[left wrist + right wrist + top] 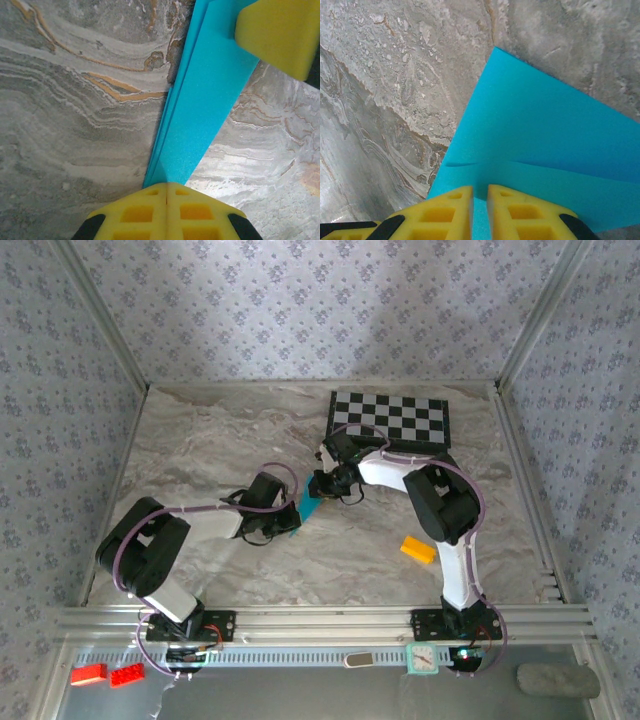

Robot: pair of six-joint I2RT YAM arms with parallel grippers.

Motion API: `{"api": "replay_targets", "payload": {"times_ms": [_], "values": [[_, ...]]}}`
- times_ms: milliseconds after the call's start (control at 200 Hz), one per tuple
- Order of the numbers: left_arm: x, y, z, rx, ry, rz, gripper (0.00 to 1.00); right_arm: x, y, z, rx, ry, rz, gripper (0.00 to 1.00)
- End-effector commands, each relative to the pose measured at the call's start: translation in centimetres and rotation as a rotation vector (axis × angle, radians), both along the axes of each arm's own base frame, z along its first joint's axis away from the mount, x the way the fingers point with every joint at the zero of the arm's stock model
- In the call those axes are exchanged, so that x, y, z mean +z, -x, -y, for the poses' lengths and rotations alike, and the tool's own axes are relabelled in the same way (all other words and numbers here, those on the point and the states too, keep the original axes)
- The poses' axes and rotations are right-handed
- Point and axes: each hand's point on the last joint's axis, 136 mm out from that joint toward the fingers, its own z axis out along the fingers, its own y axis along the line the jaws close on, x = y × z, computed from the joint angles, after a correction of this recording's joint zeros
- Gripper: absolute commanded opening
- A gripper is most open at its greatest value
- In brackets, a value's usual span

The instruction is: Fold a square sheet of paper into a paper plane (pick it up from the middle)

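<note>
The cyan-blue paper (308, 506) lies folded into a narrow strip at mid-table, between my two grippers. In the left wrist view this folded paper (205, 100) tapers to a point that ends in my left gripper (166, 186), whose jaws are shut on it. A yellow finger (280, 32) of the right gripper rests over the paper's far end. In the right wrist view the paper (545, 135) shows a crease and layered flaps. My right gripper (480, 192) sits over its edge with a narrow gap between the jaws and paper visible through it. From above, the left gripper (293, 522) and the right gripper (322, 485) nearly meet.
A chessboard (395, 418) lies at the back right of the marbled table (200, 450). A small yellow-orange block (418, 549) sits front right beside the right arm. Patterned walls close in three sides. Red bricks (105, 674) lie beyond the front rail.
</note>
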Motion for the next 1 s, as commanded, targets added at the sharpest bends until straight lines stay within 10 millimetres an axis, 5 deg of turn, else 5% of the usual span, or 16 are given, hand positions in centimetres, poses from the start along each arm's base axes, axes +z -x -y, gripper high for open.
{"api": "replay_targets", "payload": {"times_ms": [0, 185, 350, 775, 995], "values": [[-1.3, 1.7, -1.3, -0.024, -0.076, -0.066, 0.00, -2.8, -0.1, 1.8, -0.012, 0.073, -0.028, 0.18], [1.9, -0.8, 1.0, -0.034, 0.033, 0.024, 0.02, -3.4, 1.2, 1.6, -0.002, 0.032, -0.047, 0.15], [2.5, -2.8, 1.8, -0.002, 0.075, 0.044, 0.07, -2.9, 1.9, 1.0, -0.001, -0.011, -0.042, 0.14], [-1.5, -2.5, 0.3, 0.008, -0.091, -0.070, 0.01, -2.5, 1.5, 1.1, -0.011, -0.023, -0.030, 0.14], [-3.3, -0.2, -0.9, 0.007, -0.134, -0.162, 0.00, -2.4, -1.5, 3.7, -0.118, -0.018, -0.002, 0.14]]}}
